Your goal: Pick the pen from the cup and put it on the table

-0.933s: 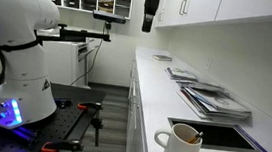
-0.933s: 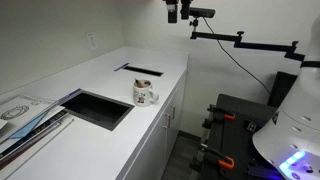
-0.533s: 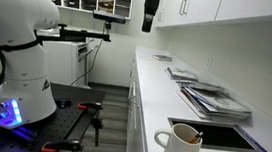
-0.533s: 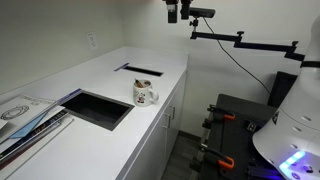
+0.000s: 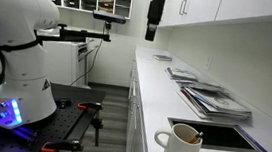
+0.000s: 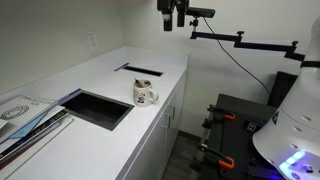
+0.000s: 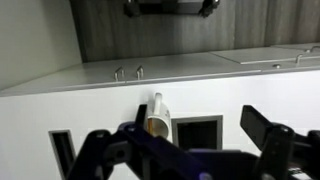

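The cup [image 5: 176, 146] is a white mug with a loop handle, standing on the white table [image 5: 165, 89] near its front end, next to a dark recess [image 5: 221, 135]. The tip of the pen [image 5: 196, 138] shows at the cup's rim. The cup also shows in an exterior view [image 6: 145, 93] and looks turned sideways in the wrist view [image 7: 157, 115]; the pen shows inside the cup's mouth there. My gripper [image 5: 153, 17] [image 6: 172, 14] hangs high above the table, far from the cup. In the wrist view the gripper [image 7: 175, 135] is open and empty.
Stacks of magazines and papers [image 5: 212, 99] [image 6: 25, 115] sit beyond the recess [image 6: 100, 108]. A smaller slot [image 6: 140, 70] lies in the table past the cup. Wall cabinets [image 5: 198, 7] hang above. The robot base [image 5: 18, 45] and a camera boom [image 6: 240, 40] stand beside the counter.
My gripper has come down a little and shifted sideways over the counter. The cup and the pen have not moved.
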Available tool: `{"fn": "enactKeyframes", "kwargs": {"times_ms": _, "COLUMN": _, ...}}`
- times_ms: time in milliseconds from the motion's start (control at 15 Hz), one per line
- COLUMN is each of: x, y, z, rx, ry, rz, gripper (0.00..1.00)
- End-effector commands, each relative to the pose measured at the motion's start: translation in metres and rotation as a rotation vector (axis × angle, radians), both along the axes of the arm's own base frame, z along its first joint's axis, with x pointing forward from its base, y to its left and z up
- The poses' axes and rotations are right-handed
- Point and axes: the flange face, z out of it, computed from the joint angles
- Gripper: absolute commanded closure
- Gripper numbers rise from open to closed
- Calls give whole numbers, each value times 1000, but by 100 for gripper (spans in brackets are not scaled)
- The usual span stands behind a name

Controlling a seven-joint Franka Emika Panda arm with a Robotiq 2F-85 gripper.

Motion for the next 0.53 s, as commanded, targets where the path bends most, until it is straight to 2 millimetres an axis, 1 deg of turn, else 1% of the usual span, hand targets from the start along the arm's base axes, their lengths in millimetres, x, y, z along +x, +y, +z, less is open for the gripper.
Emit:
{"fn": "enactKeyframes", "kwargs": {"times_ms": 0, "x": 42, "y": -18, "z": -54, "rx": 49, "ry": -37, "rz": 31, "gripper": 0}}
{"fn": "enactKeyframes", "kwargs": {"times_ms": 133, "x": 69, "y": -29, "z": -95, "rx": 70, "ry": -57, "rz": 41, "gripper": 0}}
{"fn": "enactKeyframes", "kwargs": {"times_ms": 200, "x": 81, "y": -33, "z": -120, "rx": 57, "ry": -48, "rz": 41, "gripper": 0}}
{"fn": "enactKeyframes", "kwargs": {"times_ms": 333, "x": 104, "y": -37, "z": -161, "rx": 50, "ry": -24, "rz": 39, "gripper": 0}}
{"fn": "enactKeyframes", "kwargs": {"times_ms": 467, "x": 126, "y": -41, "z": -189, "rx": 22, "ry": 3, "rz": 6, "gripper": 0}}
